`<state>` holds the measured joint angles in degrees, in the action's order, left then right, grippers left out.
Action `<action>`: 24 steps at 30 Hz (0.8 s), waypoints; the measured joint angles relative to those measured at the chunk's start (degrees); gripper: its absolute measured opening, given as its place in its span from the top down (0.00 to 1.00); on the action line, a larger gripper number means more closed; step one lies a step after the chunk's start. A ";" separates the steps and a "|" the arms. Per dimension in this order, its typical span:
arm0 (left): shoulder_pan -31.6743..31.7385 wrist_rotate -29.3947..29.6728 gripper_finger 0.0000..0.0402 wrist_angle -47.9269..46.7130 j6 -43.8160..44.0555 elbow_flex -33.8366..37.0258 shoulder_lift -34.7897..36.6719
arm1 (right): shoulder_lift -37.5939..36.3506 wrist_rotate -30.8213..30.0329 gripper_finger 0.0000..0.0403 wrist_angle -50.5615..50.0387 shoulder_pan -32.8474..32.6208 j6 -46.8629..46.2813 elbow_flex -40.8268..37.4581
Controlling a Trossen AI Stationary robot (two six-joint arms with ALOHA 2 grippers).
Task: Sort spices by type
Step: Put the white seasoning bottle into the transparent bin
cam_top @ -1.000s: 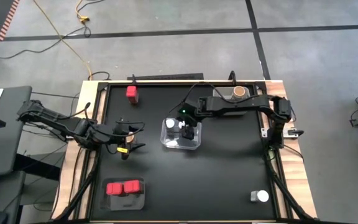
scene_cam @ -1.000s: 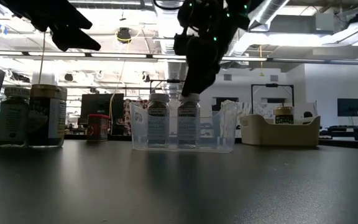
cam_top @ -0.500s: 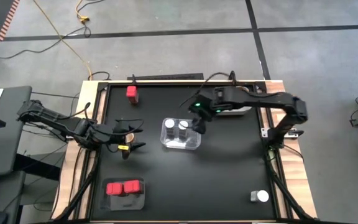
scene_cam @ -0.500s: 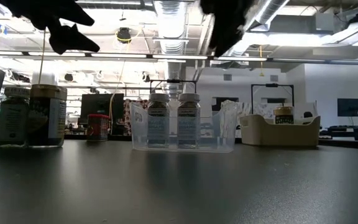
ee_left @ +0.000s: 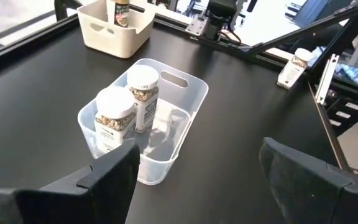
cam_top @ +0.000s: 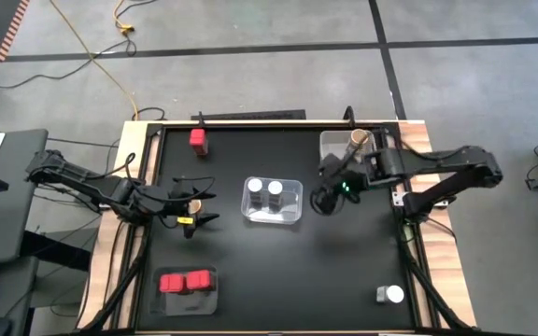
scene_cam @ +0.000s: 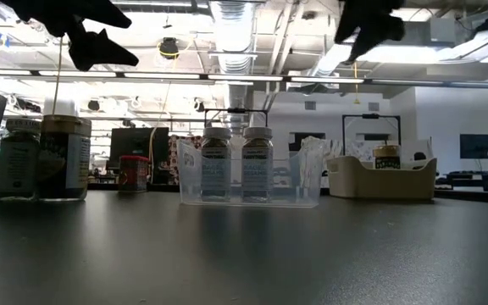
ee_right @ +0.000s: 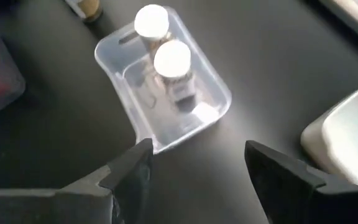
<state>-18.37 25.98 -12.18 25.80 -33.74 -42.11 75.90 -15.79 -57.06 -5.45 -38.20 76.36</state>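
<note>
Two clear jars with white lids (cam_top: 264,188) stand upright in a clear tray (ee_left: 191,84) at mid-table. My right gripper (cam_top: 323,200) hangs open in the air to the tray's right, nothing between its fingers (ee_right: 197,162). My left gripper (cam_top: 204,206) waits open and empty left of the tray, above the table (ee_left: 197,168). A tan-brown jar (cam_top: 194,203) stands beside it. Another tan jar (cam_top: 356,140) stands in the beige tray (cam_top: 330,147) at the far right. One red box (cam_top: 197,139) stands at the far left.
A grey tray (cam_top: 211,301) with two red boxes lies at the near left. A white-lidded jar (cam_top: 393,295) stands at the near right corner. The dark tabletop between the clear tray and the near edge is bare.
My right gripper has risen out of the clear tray and swung toward the table's right edge, rolling as it went. The two white-lidded jars stay upright in the tray.
</note>
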 joint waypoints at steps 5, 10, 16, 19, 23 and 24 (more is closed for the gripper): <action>-0.01 2.23 0.17 -0.61 -1.09 0.00 0.00 | 1.29 0.00 0.30 0.34 -4.75 -8.21 -2.78; 0.00 5.43 0.03 -1.64 -1.14 0.00 -0.03 | 3.15 -1.05 0.30 1.68 -9.06 -12.36 -2.78; -0.04 4.08 0.06 -1.71 2.60 0.00 -0.50 | 3.72 -2.63 0.30 2.01 -11.22 -15.69 -2.75; -0.13 3.33 0.06 -2.65 3.44 0.00 -0.57 | 3.67 -4.26 0.30 2.09 -11.64 -16.43 -2.75; -0.02 -0.01 0.06 -1.73 6.19 0.00 -0.60 | 3.92 -5.35 0.30 2.89 -11.75 -16.44 -2.75; 0.37 0.22 0.06 -1.38 5.62 0.00 -0.69 | 4.04 -5.38 0.30 2.92 -11.75 -16.44 -2.75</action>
<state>-18.00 26.20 -13.57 31.42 -33.74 -42.80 79.94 -21.17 -54.14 -17.20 -54.63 73.60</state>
